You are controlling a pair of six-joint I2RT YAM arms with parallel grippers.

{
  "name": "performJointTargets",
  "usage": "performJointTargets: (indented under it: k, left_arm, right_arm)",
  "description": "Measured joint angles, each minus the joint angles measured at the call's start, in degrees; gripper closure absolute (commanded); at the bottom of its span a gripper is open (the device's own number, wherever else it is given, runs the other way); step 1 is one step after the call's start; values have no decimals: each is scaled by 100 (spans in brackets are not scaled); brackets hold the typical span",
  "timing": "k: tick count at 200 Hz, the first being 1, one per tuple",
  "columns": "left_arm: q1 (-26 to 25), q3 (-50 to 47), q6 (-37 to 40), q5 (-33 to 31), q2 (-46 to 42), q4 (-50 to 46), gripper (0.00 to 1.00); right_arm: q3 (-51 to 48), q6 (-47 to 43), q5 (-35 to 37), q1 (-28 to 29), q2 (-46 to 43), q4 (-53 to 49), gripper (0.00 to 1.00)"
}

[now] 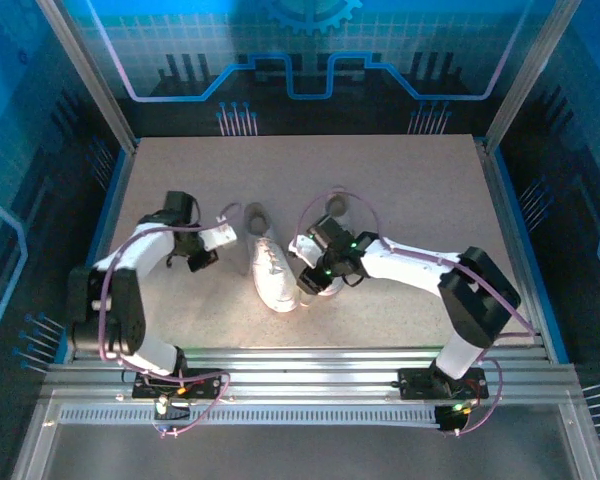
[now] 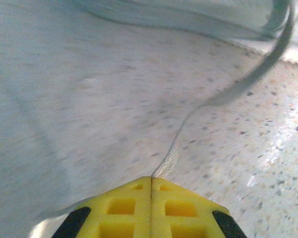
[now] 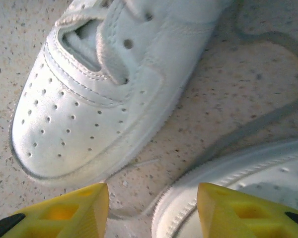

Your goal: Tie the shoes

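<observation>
Top view: the left pincer (image 1: pixel 225 235) has its tips together. A thin lace (image 1: pixel 232 212) curls just ahead of it. The left sneaker (image 1: pixel 270 268) lies just past the tips, toe toward the arm bases. The right pincer (image 1: pixel 308 283) hangs over the front of the right sneaker (image 1: pixel 336 208), with the left sneaker's toe just beside its tips. Both sneakers lie side by side on the speckled table (image 1: pixel 410 180).

Left wrist: the left pincer (image 2: pixel 151 198) has its yellow pads (image 2: pixel 121 206) pressed flat together, clamped on the lace (image 2: pixel 188 116). The lace leaves the seam and runs forward and right, toward the sneaker. A blurred white sneaker edge (image 2: pixel 188 15) lies well ahead.

Right wrist: the right pincer (image 3: pixel 153 198) has its yellow fingers (image 3: pixel 74 213) apart, with nothing between them. The left sneaker (image 3: pixel 79 119) has its perforated toe straight ahead and slightly left. The right sneaker (image 3: pixel 248 183) is under the right-side finger, its rim reaching into the gap. Loose lace (image 3: pixel 268 119) lies ahead and right on the table (image 3: pixel 213 89).
</observation>
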Motion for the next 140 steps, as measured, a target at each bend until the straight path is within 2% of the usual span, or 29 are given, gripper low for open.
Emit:
performJointTargets:
  k: [24, 47, 93, 140]
  left_arm:
    - [94, 0, -227, 236, -949, 24, 100]
    - [96, -9, -444, 398, -1443, 17, 100]
    - [236, -70, -1054, 490, -2013, -50, 100]
    - [356, 221, -1628, 920, -2205, -391, 100]
  right_arm:
    - [42, 122, 63, 269, 221, 240, 54]
    - [136, 306, -94, 496, 466, 472, 55]
    - [103, 734, -481, 822, 640, 1078, 54]
    - [330, 457, -214, 855, 365, 962, 51]
